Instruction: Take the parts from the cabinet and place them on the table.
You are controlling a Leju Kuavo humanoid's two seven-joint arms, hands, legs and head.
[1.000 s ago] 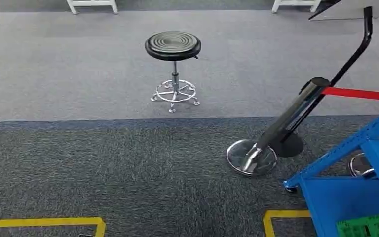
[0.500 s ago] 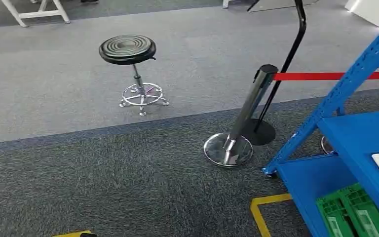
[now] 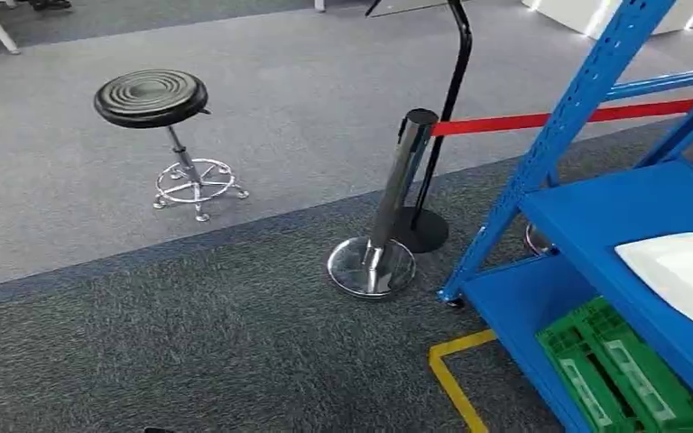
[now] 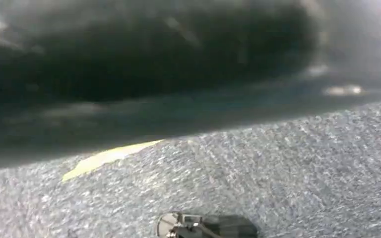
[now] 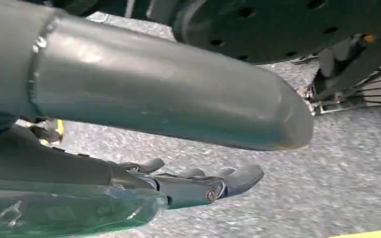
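Below right hand (image 5: 178, 186), fingers (image 5: 238, 176) spread, empty: carpet (image 5: 357, 163). Head view: blue cabinet (image 3: 595, 207), white part (image 3: 686, 275), green crate (image 3: 623, 379), stanchion (image 3: 392, 194) beside. Left hand's fingers: cannot tell.

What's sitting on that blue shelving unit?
On the blue shelving unit's upper shelf lies a white tray, cut off by the picture's edge. On the bottom shelf sits a green crate, partly hidden under the upper shelf; its contents cannot be seen.

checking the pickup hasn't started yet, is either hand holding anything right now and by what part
The right hand holds nothing; its fingers hang spread over the carpet. The left hand cannot be told from the blurred left wrist view.
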